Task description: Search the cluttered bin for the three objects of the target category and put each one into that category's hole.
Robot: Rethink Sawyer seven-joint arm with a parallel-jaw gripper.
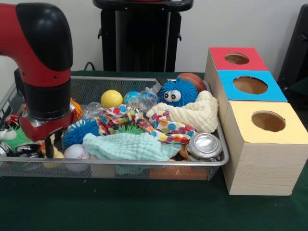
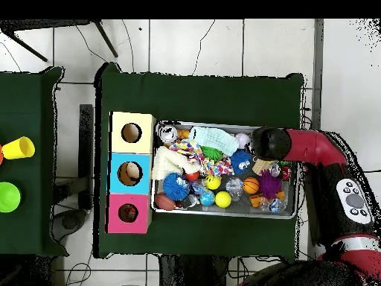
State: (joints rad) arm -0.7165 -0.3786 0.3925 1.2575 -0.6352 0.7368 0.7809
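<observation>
One wire mesh bin [image 1: 219, 159] sits on the green table [image 1: 144, 207], and beside it stands one row of three wooden boxes: one red-topped [image 1: 237, 58], one blue-topped [image 1: 250, 85], one yellow-topped [image 1: 267, 121], each with one round hole. In the bin: one yellow ball [image 1: 111, 98], one white baseball [image 1: 76, 152], one blue fuzzy toy with two eyes [image 1: 178, 92], one blue spiky ball [image 1: 79, 132], one mint cloth [image 1: 127, 147], one cream cloth [image 1: 192, 115], one spotted cloth [image 1: 144, 120], several silver cans [image 1: 205, 145]. On the side table, two cups: one yellow [image 2: 18, 149], one green [image 2: 9, 197]
</observation>
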